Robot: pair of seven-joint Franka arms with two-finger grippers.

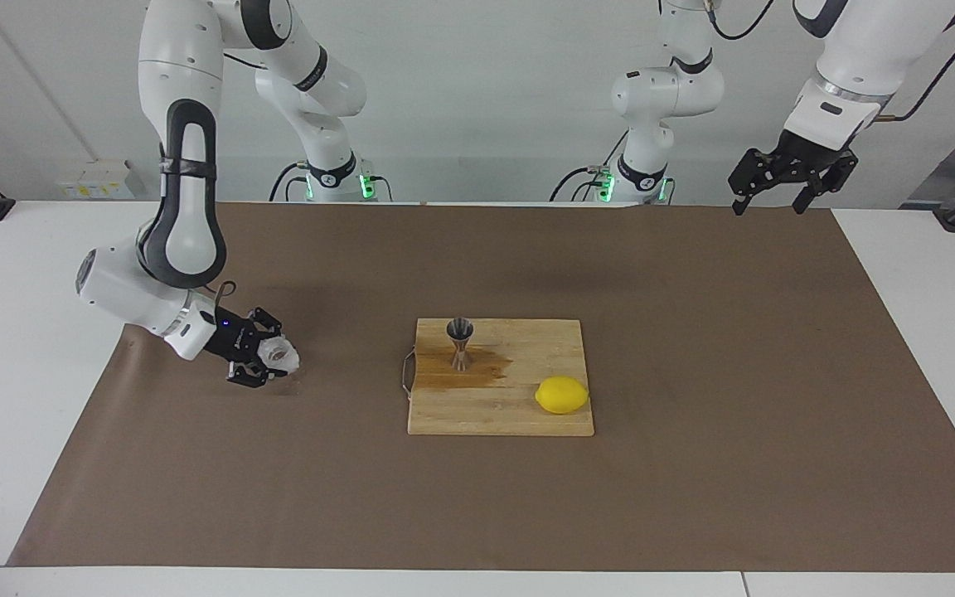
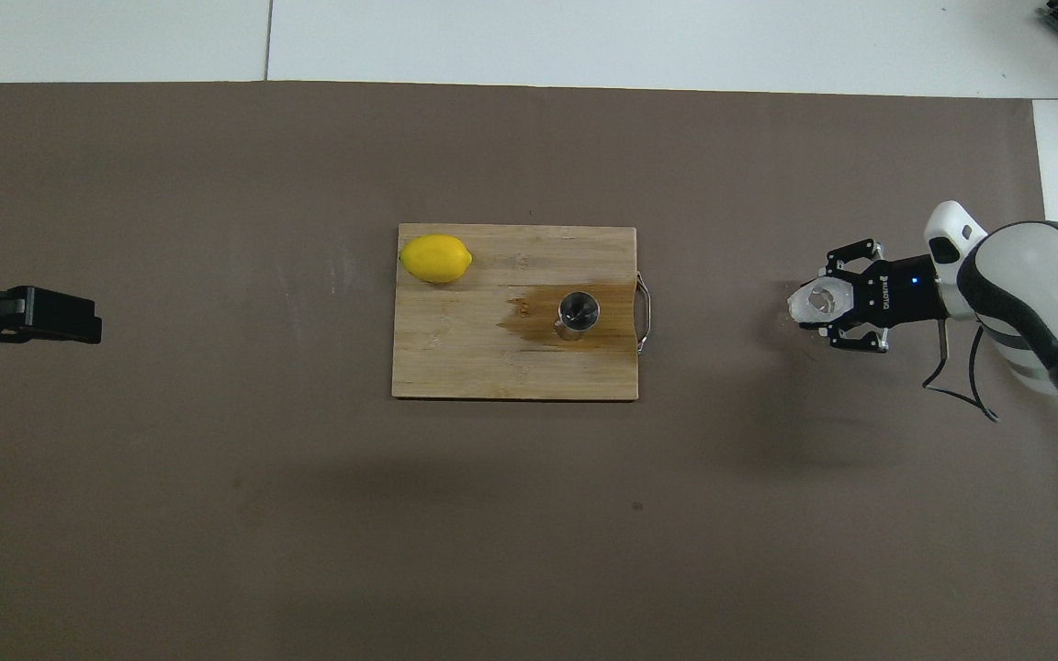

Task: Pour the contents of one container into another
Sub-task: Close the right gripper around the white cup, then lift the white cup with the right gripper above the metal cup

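Right gripper (image 1: 266, 359) clamped on the small clear glass cup (image 1: 282, 356), low over the brown mat (image 1: 693, 332) toward the right arm's end, well apart from the cutting board (image 1: 519, 414). Left gripper (image 1: 784, 178) waits raised, fingers spread, holding nothing. Metal jigger (image 1: 460, 342) stands upright on the board.

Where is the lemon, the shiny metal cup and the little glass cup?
lemon (image 1: 562, 395): facing view, its middle.
metal jigger (image 1: 460, 330): facing view, its upper bowl.
glass cup (image 2: 815, 302): overhead view, its rim.
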